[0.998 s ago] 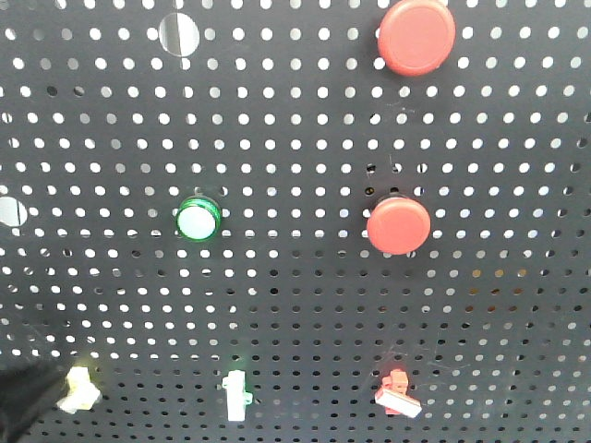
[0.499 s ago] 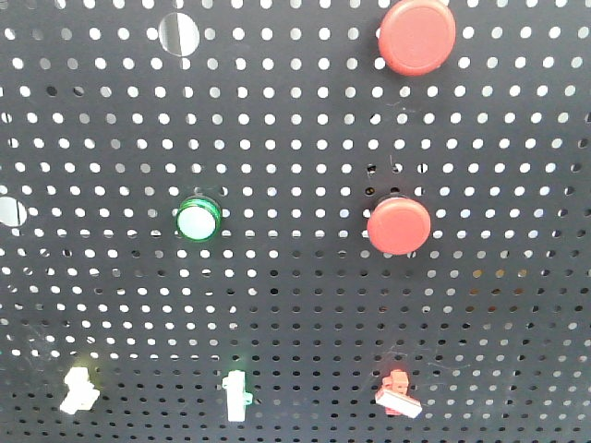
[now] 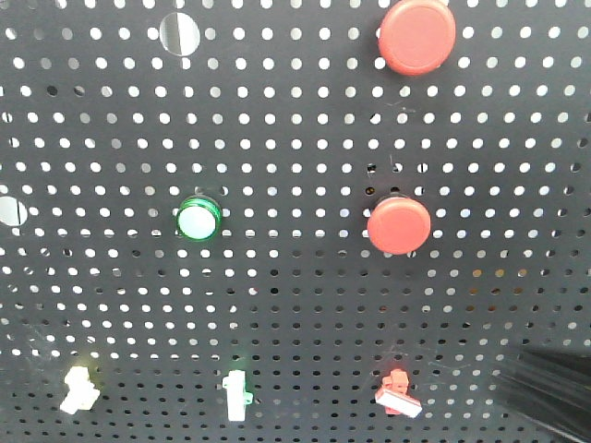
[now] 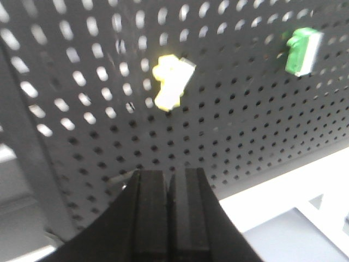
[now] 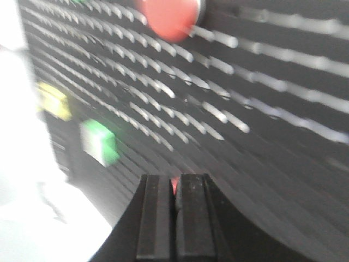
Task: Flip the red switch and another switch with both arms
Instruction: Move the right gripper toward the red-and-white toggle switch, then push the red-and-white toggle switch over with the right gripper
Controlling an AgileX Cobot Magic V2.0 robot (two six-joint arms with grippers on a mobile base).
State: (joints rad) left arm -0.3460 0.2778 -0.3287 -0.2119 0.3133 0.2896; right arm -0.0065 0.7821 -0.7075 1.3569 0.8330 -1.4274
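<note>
Red switch (image 3: 398, 392) sits along the bottom edge of the pegboard (image 3: 277, 305), right of centre; a dark right arm (image 3: 554, 392) has just entered at the bottom right corner, while the shadow by the yellow-tinted white switch (image 3: 78, 389) at bottom left is gone, so red likely comes next. Left gripper (image 4: 169, 183) and right gripper (image 5: 175, 183) both show fingers pressed together. Light shines through the black panel's holes.
</note>
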